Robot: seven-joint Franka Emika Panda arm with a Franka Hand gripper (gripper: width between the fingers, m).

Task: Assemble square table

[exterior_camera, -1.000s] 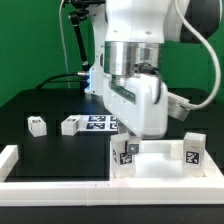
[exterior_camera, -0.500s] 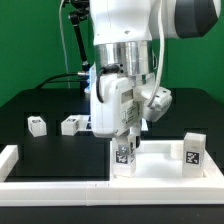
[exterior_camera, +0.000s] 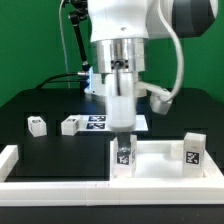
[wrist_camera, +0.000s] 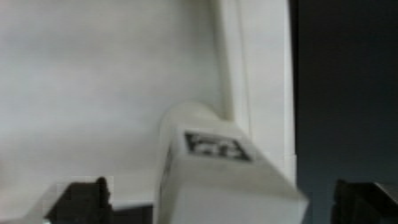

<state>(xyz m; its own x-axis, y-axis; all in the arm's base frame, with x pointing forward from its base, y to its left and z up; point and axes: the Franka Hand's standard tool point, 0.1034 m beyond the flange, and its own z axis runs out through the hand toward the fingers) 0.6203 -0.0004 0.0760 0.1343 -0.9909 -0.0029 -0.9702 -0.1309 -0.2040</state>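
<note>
Claw (wrist_camera: 224, 200) turned and spread, leg (wrist_camera: 217, 150) upright between its fingers, untouched

Leg (exterior_camera: 125, 156) stands inside pincer (wrist_camera: 222, 200); gaps both sides; panel (exterior_camera: 160, 162) centre free.

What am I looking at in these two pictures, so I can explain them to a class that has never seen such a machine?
This is a white robot arm with a two-finger hand, putting together a small square table. One picture comes from a camera off to the side. The other comes from a camera on the arm's wrist, looking down between the fingers. On the black table lies the white square panel. Two tagged legs stand on it: the first leg right under the hand, the second leg at the exterior view's right. Two loose legs lie near the flat marker board. White rails border the area. The hand is open and holds nothing: its fingertips stand clear of the first leg.
</note>
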